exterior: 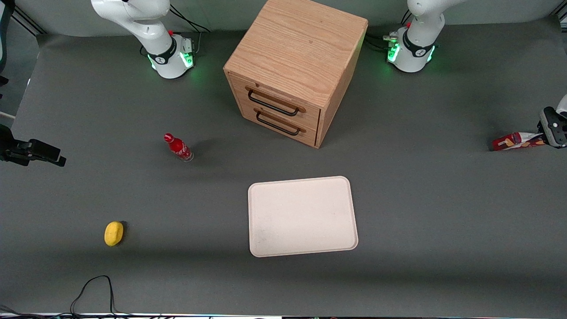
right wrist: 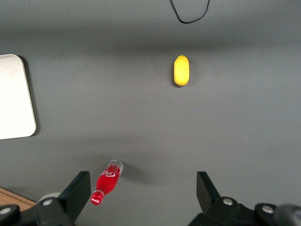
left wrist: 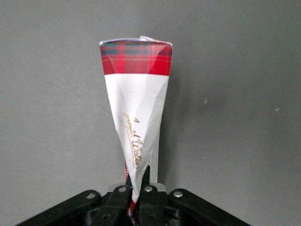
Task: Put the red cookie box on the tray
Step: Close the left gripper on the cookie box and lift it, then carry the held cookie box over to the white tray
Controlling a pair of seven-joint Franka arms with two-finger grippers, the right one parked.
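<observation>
Right now the tool [left wrist: 136, 200] is pinching the red cookie box [exterior: 516, 141] by one end at the worktop's working-arm end; carrying needs level travel, lowering flat inside the tray [exterior: 303, 216].

Gripper [exterior: 544, 135] clamps the red cookie box [exterior: 516, 141] at the counter's [exterior: 421, 199] three o'clock edge, well apart from the tray [exterior: 302, 215].

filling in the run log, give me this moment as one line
end effector: shut on dark-red cookie box, at working arm's end of table | cream-beige rectangular tray: nothing on it | placement: not yet done
</observation>
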